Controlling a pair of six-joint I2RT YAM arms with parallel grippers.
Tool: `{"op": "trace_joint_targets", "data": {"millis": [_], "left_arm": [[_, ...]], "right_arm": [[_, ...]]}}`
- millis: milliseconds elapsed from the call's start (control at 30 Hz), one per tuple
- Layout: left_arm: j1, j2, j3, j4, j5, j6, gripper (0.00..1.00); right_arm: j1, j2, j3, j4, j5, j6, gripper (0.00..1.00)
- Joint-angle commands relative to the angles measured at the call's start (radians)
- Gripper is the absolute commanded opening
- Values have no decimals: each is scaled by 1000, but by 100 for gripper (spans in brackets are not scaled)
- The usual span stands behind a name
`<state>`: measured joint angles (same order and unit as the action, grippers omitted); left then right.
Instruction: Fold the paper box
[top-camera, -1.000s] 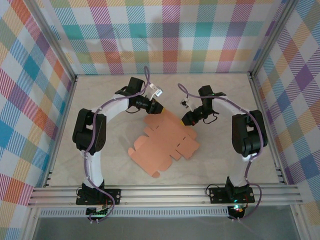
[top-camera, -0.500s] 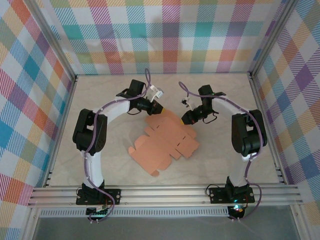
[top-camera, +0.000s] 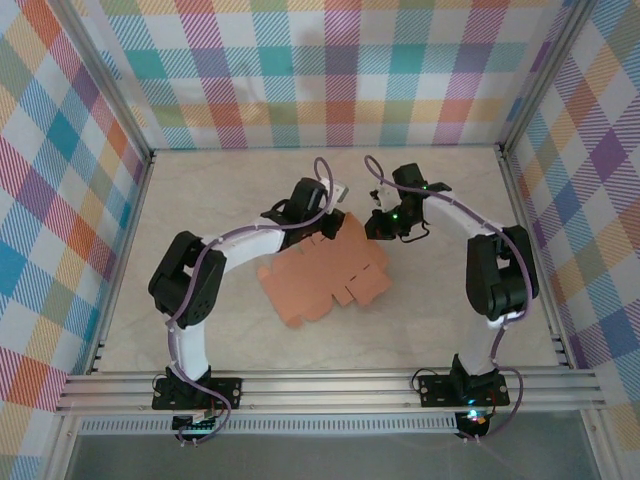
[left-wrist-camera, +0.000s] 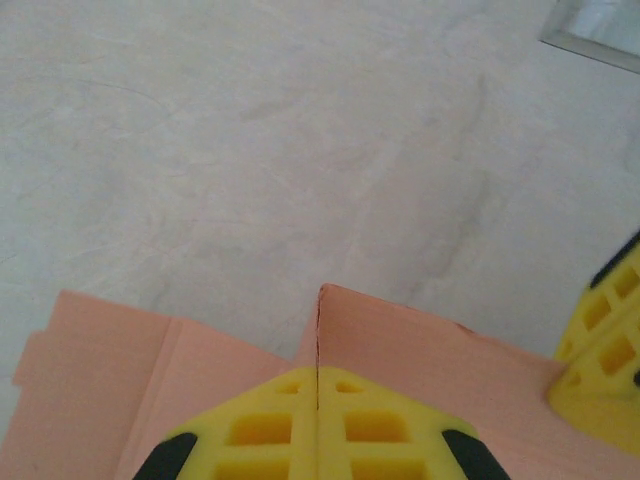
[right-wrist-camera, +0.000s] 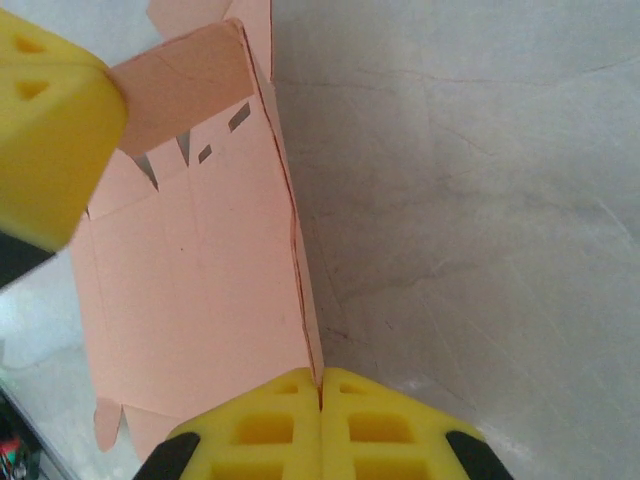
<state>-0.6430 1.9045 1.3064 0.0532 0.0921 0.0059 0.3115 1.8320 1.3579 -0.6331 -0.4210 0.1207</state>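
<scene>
**Pinch on both ends of the far panel, wall half raised**

Starting wide: the table (top-camera: 200, 210) is lying pale under everything. The paper box (top-camera: 320, 280) is sitting mid-table between my two arms, mostly a flat die-cut sheet. In the overhead view its long axis is running diagonally, near-left to far-right. The notched near corner is pointing back toward my left side and the far edge is facing the back wall. That far edge is the part I'm holding up.

My left gripper (left-wrist-camera: 318, 425) is clamped on the card, whose thin edge is disappearing into the seam between the yellow fingers. My right gripper (right-wrist-camera: 320, 420) is doing the same, closed tight on the near end of a panel (right-wrist-camera: 200, 260). Going by the shadow beside it, that panel is tilting up off the table along its crease (right-wrist-camera: 290, 220). From the right wrist I'm also seeing the left's yellow finger pinching the end flap (right-wrist-camera: 185, 80), just above the little slots (right-wrist-camera: 240, 117).

To do this well, I'm thinking both hands should be turning together about that crease, not pulling apart, because card this thin looks ready to buckle or tear at the slots. Nothing is pinning the flat part down, so I'm expecting it to slide if I rush. Slow and even looks best, with the panel coming square before the flap is tucked inward.
</scene>
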Motion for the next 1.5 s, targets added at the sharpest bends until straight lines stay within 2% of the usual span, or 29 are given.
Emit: {"op": "trace_joint_targets", "data": {"millis": [0, 100, 233, 500, 600, 667, 733, 867, 900, 1000, 1033, 1200, 1300, 1467], "left_arm": [[-63, 4, 48, -38, -192, -118, 0], [-118, 26, 74, -33, -255, -120, 1], [-162, 62, 116, -50, -285, -138, 2], [-178, 68, 143, -69, -317, -143, 3], [-140, 35, 119, -52, -191, -170, 10], [-104, 3, 94, -40, -110, -193, 32], [-69, -22, 95, -66, -52, -197, 48], [-8, -105, 61, -109, 41, -154, 72], [3, -125, 48, -116, 47, -139, 72], [76, -185, -30, -99, 123, -96, 73], [106, -205, -67, -77, 166, -83, 74], [239, -250, -165, -67, 393, 19, 86], [303, -216, -155, -102, 518, 60, 83], [362, -100, -53, -266, 688, 173, 77]], "right_arm": [[12, -43, 14, 66, 71, 129, 0], [22, -43, 18, 84, 50, 149, 0], [23, -44, 25, 103, 29, 168, 0], [22, -50, 31, 102, 41, 152, 0], [22, -67, 8, 106, 64, 98, 0], [22, -88, -16, 116, 85, 45, 0], [21, -106, -35, 121, 122, -13, 0], [13, -141, -75, 140, 173, -132, 0], [2, -145, -78, 143, 171, -147, 0], [-49, -159, -98, 154, 14, -210, 0], [-68, -160, -94, 139, -67, -244, 0], [-121, -172, -71, 55, -221, -344, 0], [-144, -171, -57, 18, -274, -374, 0], [-165, -170, -42, -24, -363, -420, 0]]}}
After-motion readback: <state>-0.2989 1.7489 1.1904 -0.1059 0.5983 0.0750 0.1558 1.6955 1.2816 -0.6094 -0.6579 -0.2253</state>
